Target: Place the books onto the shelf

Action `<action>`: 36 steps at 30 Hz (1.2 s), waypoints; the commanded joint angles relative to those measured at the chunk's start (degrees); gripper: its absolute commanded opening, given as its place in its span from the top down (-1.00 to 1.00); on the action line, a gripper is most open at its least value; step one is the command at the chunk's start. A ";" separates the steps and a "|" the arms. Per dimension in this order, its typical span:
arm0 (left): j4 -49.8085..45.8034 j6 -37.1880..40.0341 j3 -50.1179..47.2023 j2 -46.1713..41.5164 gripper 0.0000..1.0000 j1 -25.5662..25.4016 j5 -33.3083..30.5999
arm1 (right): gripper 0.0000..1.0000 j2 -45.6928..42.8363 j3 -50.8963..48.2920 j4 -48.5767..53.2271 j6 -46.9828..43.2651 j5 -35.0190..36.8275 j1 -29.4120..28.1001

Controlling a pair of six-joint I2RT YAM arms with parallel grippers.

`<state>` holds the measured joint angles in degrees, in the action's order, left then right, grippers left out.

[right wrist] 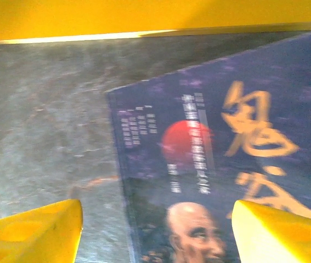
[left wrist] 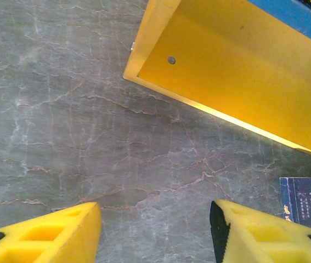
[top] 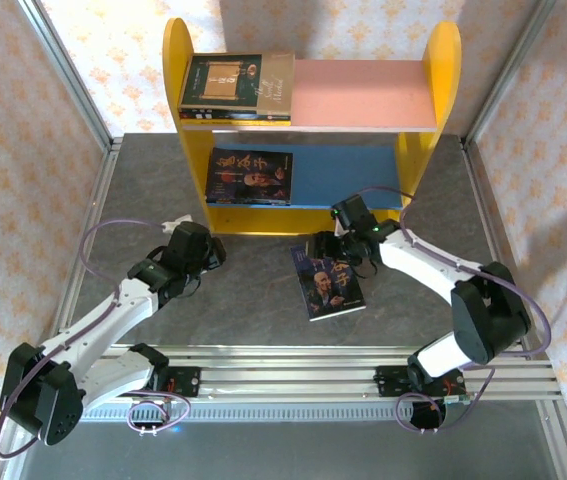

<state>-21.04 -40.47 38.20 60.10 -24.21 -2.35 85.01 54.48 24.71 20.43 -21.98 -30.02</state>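
The shelf (top: 175, 60) stands at the back, yellow-sided with a pink upper board (top: 363, 95) and a blue lower board (top: 343, 175). On the pink board lies a small stack of books, the top one dark and tan. A dark bearded-man book (top: 250, 175) lies on the blue board. Another bearded-man book (top: 328, 283) lies flat on the table before the shelf. My right gripper (top: 335, 246) hovers open over its far end, fingers (right wrist: 276, 230) straddling the cover (right wrist: 226, 137). My left gripper (left wrist: 155, 230) is open over bare table by the shelf's left foot (left wrist: 237, 71).
The grey marble-pattern table (top: 253, 290) has bare room left of the loose book. A metal rail (top: 293, 365) runs along the near edge by the arm bases. Patterned walls with metal posts (top: 73, 75) close in both sides. The book's corner (left wrist: 306, 203) shows right of my left fingers.
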 commanded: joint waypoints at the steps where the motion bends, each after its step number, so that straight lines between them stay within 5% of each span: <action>1: 1.82 -0.03 0.03 0.44 -0.12 0.52 1.12 | -0.47 -1.74 -2.21 4.91 -3.45 5.60 1.57; 10: 1.25 -0.22 -0.01 -0.81 -0.12 0.48 1.16 | -0.57 -0.20 -4.88 5.29 -5.70 9.30 3.56; 21: 1.16 -0.57 -0.30 -1.04 -0.12 0.48 1.03 | -0.52 2.86 -6.00 0.64 -4.81 2.34 2.74; 36: 1.53 -0.92 -0.23 -0.28 -0.12 0.47 1.82 | -0.48 5.21 -2.14 -5.67 -0.92 -8.35 -7.51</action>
<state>-19.90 -40.66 38.17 59.72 -24.23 -0.43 89.97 50.00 21.41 18.04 -28.12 -37.01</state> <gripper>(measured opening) 0.559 0.742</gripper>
